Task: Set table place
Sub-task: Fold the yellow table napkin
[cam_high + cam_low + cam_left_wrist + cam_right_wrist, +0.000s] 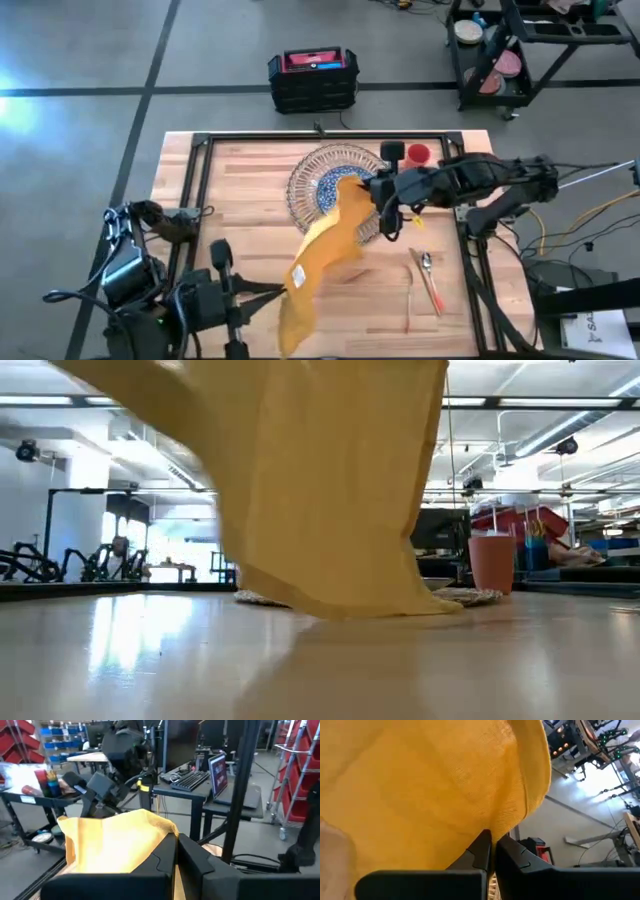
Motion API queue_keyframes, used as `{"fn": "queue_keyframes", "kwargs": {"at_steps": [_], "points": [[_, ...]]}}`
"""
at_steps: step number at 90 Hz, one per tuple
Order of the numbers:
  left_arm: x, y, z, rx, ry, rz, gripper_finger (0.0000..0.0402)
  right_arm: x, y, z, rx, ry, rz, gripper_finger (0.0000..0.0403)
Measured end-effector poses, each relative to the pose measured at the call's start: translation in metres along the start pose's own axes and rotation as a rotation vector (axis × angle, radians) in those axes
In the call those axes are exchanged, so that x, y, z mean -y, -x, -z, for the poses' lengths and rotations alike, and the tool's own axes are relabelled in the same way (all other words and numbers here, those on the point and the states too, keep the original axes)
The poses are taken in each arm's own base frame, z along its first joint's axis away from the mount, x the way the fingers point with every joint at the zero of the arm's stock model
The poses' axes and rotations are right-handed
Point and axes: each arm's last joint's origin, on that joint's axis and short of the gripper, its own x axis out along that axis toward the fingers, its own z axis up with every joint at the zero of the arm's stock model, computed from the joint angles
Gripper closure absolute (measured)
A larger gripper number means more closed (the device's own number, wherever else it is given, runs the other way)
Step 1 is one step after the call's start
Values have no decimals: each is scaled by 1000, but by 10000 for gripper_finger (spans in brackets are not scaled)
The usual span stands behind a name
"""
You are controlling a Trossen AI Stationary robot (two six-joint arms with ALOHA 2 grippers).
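With both grippers, left and right, pinched tight on opposite ends of the yellow napkin stretched above the table near the blue-patterned plate, we should lower it evenly, keeping tension.

Bright even overhead light, ceiling strip lamps glowing in the low view, pale glare streaks on the table, soft shadow under the napkin, napkin blurred at its edge, blown-out window light in the right wrist view
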Motion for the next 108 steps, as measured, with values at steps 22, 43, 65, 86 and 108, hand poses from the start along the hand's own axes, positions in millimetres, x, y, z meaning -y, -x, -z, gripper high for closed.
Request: {"fn": "queue_keyframes", "kwargs": {"at_steps": [22,43,65,86,108], "points": [[-17,-3,29,-131,35,-98,401,-1,-42,-1,69,65,-114,403],[-38,-15,74,-379,91,-219,402,-7,-109,4,40,172,-131,403],[-49,-35,137,-727,94,-333,402,-21,-196,1,205,207,-201,403],[-69,-26,168,-860,156,-445,402,-42,-252,18,171,279,-308,398],[-93,-16,214,-1136,172,-597,402,-55,-267,33,72,284,-391,330]]}}
